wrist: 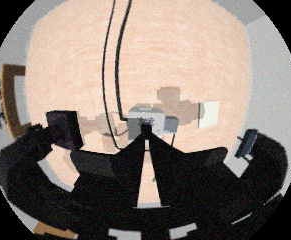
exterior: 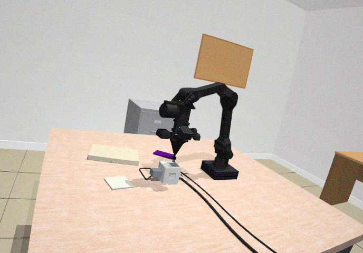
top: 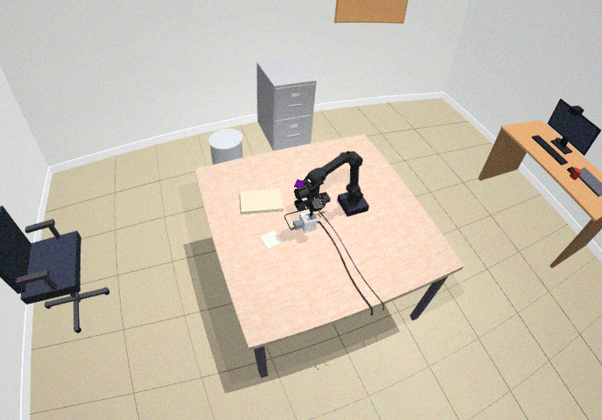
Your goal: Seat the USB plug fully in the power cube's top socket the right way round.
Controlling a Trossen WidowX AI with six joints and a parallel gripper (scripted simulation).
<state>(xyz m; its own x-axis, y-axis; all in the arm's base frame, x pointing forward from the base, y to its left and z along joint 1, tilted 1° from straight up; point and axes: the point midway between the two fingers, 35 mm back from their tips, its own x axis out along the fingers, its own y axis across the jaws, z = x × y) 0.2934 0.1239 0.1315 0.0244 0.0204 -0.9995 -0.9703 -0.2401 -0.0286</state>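
USB plug [exterior: 173, 159] sits at the top socket of the power cube [exterior: 169, 172], mid-table, and the gripper [exterior: 174, 157] points straight down on it, fingers nearly together, pinching the plug. How deep it sits is too small to tell. Two black cables [exterior: 218, 214] trail from the cube toward the near right edge.

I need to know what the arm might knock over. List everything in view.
Table: 1, pink, mid-room.
Power cube: 1, white, mid-table.
USB plug: 1, small, in gripper above cube.
Side plug: 1, grey, cube's side.
Cables: 2, black, cube to table edge.
Pad: 1, cream, behind cube.
Card: 1, white, beside cube.
Purple strip: 1, behind cube.
Cabinet, bin, chair, desk, board: off-table.
Arm: black.
Gripper: shut on plug.
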